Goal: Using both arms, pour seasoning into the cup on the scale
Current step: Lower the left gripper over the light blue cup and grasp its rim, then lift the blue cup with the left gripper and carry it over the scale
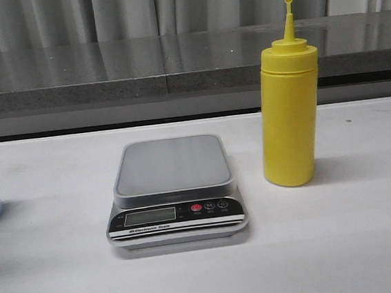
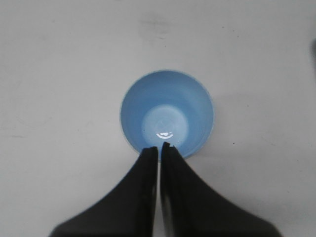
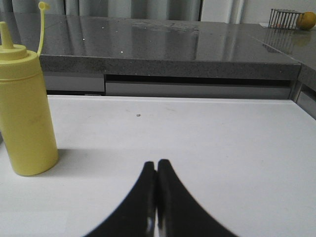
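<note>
Two grippers, left (image 2: 159, 146) and right (image 3: 156, 164), both closed, holding nothing. Cup (image 2: 167, 114) off scale (image 1: 171, 164); left fingers closed directly above its rim may knock it over if they descend. Seasoning (image 1: 288, 113) tall, liable to topple on a glancing grasp.

**Both grippers closed, nothing held**

The left gripper (image 2: 159, 147) points down at a tilt from above, its 2 black fingers (image 2: 143, 187) pressed together with only a thin seam between them. The right gripper (image 3: 156, 164) is held low and nearly level, facing forward, its 2 fingers (image 3: 173, 197) likewise closed tip to tip. Neither arm shows in the front view.
</note>
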